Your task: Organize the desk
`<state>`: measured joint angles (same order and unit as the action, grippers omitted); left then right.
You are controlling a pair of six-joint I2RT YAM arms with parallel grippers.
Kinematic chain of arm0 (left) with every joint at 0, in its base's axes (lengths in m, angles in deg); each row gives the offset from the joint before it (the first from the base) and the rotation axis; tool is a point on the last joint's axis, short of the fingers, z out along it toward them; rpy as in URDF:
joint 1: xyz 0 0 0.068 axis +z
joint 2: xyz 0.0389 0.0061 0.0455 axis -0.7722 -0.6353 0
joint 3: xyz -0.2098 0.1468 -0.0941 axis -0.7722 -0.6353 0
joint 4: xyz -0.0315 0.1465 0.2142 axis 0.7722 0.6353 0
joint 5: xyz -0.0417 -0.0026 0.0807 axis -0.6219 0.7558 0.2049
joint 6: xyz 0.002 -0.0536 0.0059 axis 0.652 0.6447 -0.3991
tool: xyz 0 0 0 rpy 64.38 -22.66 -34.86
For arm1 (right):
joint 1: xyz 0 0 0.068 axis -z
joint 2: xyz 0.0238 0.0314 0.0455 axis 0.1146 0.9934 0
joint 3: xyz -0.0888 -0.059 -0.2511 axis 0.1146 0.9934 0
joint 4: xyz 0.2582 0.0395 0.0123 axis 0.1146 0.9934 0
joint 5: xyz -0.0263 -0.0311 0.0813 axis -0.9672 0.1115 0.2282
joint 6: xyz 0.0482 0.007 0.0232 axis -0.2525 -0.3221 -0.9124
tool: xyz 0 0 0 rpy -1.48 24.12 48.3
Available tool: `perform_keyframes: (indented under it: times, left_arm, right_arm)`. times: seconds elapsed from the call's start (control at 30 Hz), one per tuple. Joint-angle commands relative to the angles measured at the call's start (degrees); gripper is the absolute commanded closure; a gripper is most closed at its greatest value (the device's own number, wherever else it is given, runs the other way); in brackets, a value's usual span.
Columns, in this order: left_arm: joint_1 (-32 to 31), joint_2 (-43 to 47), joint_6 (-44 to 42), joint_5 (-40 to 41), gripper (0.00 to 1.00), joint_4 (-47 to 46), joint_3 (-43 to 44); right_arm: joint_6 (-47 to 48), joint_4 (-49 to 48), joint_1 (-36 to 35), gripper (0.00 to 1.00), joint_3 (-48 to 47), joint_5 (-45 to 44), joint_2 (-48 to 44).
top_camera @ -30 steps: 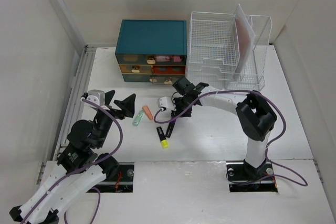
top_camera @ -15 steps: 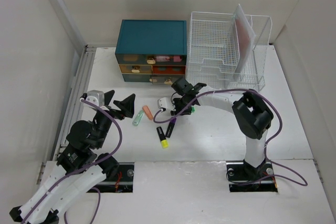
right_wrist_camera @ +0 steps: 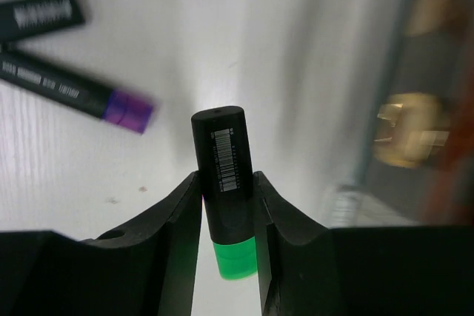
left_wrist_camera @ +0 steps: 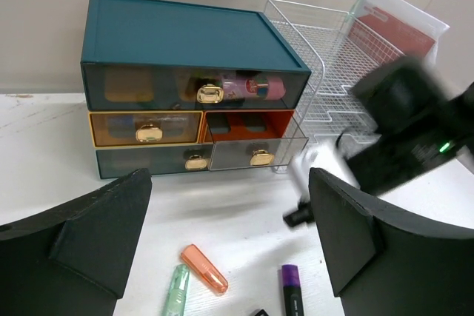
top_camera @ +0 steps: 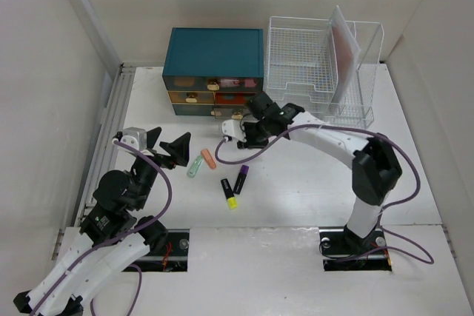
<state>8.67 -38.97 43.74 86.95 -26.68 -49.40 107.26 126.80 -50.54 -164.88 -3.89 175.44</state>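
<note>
The white desk (top_camera: pixel 311 183) holds a purple highlighter (top_camera: pixel 241 179) and a yellow highlighter (top_camera: pixel 229 192) near the middle. An orange cap (top_camera: pixel 209 158) and a pale green cap (top_camera: pixel 194 168) lie to their left. My right gripper (top_camera: pixel 248 132) is just in front of the teal drawer box (top_camera: pixel 213 53). In the right wrist view my right gripper (right_wrist_camera: pixel 227 183) is shut on a black highlighter with a green end (right_wrist_camera: pixel 224 160), held above the desk. My left gripper (top_camera: pixel 167 146) is open and empty, left of the caps (left_wrist_camera: pixel 204 268).
A white wire rack (top_camera: pixel 318 72) with an upright folder stands at the back right, beside the drawer box (left_wrist_camera: pixel 185 42). A ribbed metal rail (top_camera: pixel 111 131) runs along the left edge. White walls close in both sides.
My right gripper has lifted the green highlighter off the desk beside the purple one and moved it back toward the drawer box. The left arm has not moved.
</note>
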Motion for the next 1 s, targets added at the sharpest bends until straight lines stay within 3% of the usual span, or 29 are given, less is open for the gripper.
perform_keyframes:
  times: [0.0,0.23,0.5,0.97]
  left_arm:
    - [0.23,0.16,-0.97,-0.45,0.16,-2.19,-0.47]
    - [0.23,0.16,-0.97,-0.45,0.16,-2.19,-0.99]
    - [0.23,-0.37,-0.97,-0.45,0.16,-2.19,-1.00]
    - [0.23,-0.90,-0.97,-0.45,0.16,-2.19,-1.00]
  right_arm:
    - [-1.28,1.05,-0.33,0.85,-8.02,4.82,-6.73]
    - [-5.06,-6.84,-0.33,0.84,-12.68,1.58,-8.14]
    - [-6.73,-20.65,-0.33,0.84,-13.21,-13.26,-3.58]
    - [-7.26,-21.45,2.48,0.77,-22.53,-17.33,7.32]
